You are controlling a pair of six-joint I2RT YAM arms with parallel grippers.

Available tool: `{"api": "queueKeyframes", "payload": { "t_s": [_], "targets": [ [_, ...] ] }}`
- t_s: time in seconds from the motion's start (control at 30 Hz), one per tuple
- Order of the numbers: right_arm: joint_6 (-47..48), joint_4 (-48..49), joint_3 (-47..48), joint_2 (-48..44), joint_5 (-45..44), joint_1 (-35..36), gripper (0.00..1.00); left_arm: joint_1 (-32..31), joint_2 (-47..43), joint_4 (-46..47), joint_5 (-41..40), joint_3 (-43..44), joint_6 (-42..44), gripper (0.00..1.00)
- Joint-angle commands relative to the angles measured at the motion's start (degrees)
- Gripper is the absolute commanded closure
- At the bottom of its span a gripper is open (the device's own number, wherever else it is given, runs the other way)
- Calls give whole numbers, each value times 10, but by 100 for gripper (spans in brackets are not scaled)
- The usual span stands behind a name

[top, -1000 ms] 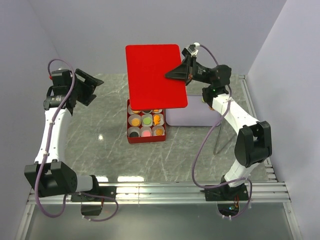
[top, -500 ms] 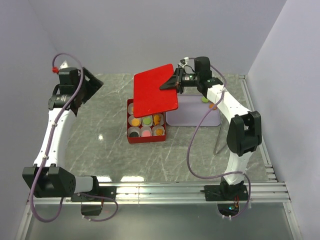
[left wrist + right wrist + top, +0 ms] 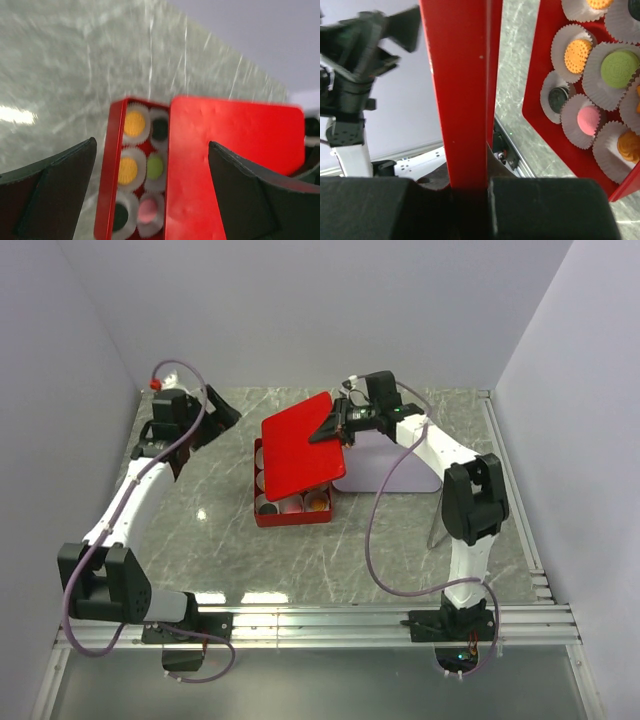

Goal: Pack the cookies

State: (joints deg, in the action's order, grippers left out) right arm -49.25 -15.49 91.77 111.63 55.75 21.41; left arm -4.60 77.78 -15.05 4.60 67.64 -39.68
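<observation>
Lid held tilted by right gripper, arm outstretched; left gripper agape.

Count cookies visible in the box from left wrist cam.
6 cookies: left column orange, orange, black; next column dark, green, pink. Red lid may hide more.

The cookies are seen as small round discs in orange, green, black and pink. Each is laid flat in a paper cup inside the red box.

Cookies orange, green, pink, black; lid red.
</observation>
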Motion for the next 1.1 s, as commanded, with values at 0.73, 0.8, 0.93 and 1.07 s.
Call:
{"api": "queueKeyframes", "payload": {
  "t_s": [0.73, 0.8, 0.93, 1.07],
  "targets": [
    [-59, 106, 44, 94, -20, 49, 100, -1, 98, 113, 217, -116, 68, 1],
    [-58, 106, 35, 93, -28, 52, 100, -1, 113, 112, 223, -115, 74, 1],
    [-73, 134, 8, 95, -33, 54, 100, -1, 133, 130, 240, -122, 69, 2],
    [-66, 134, 1, 108, -32, 57, 100, -1, 152, 141, 260, -120, 65, 4]
  ]
}}
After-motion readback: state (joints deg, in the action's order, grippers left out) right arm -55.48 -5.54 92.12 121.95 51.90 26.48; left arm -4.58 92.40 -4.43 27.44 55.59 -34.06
